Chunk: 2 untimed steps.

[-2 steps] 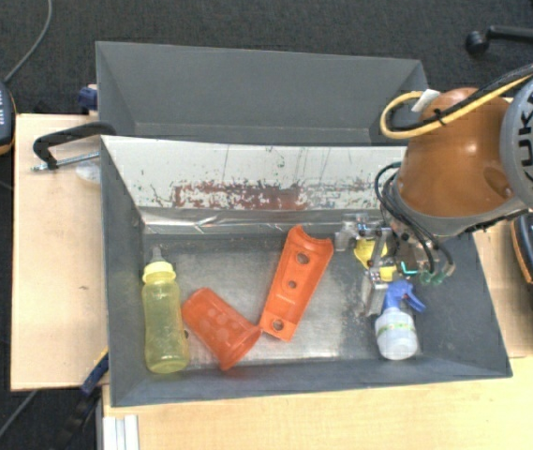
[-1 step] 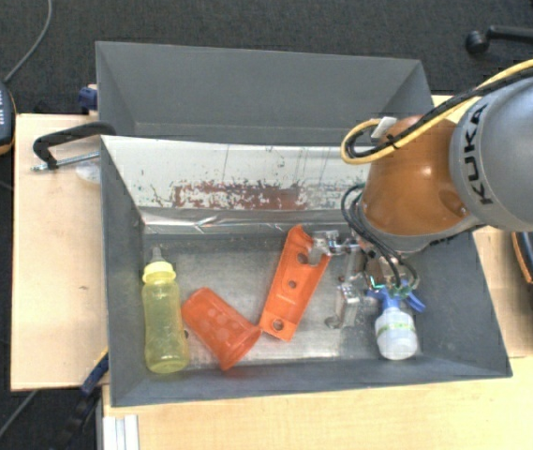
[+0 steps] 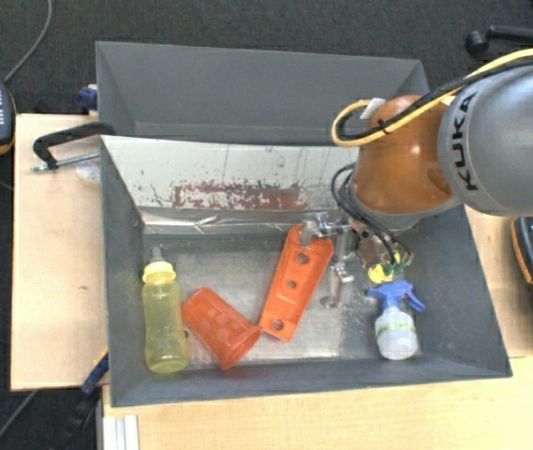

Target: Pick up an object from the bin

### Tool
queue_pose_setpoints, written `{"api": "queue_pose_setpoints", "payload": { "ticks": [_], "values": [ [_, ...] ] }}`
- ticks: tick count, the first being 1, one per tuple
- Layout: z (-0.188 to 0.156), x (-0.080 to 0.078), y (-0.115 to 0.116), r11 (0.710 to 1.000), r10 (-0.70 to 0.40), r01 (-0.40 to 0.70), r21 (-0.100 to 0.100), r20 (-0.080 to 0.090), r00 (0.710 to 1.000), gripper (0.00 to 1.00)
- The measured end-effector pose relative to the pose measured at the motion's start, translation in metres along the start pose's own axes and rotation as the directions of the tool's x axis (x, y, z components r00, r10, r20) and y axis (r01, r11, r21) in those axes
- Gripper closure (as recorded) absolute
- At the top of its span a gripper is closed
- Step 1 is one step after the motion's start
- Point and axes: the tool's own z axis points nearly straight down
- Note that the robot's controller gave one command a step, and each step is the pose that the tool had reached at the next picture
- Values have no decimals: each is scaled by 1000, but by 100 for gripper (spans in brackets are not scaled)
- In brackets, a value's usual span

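Observation:
My gripper [image 3: 325,259] is down in the right middle of the bin, open. One metal finger [image 3: 314,225] sits by the top end of a flat orange plastic piece with holes [image 3: 291,284], and the other finger [image 3: 333,287] lies along that piece's right edge. The orange piece lies tilted, its top end toward the back. Just right of the gripper, a white spray bottle with a blue trigger and a yellow tip [image 3: 395,322] lies on the floor.
An orange ribbed cup [image 3: 217,326] lies on its side left of the flat piece. A yellow baby bottle [image 3: 162,319] lies by the left wall. The arm with its orange cover and cables hangs over the bin's right back.

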Motion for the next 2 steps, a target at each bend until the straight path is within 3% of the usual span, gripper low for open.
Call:
{"api": "queue_pose_setpoints", "payload": {
  "ticks": [1,2],
  "values": [
    [31,-20,10,1000,-5,5,-3,-4,1000,0],
    [29,-40,43,955,-297,297,1,9,955,100]
  ]
}}
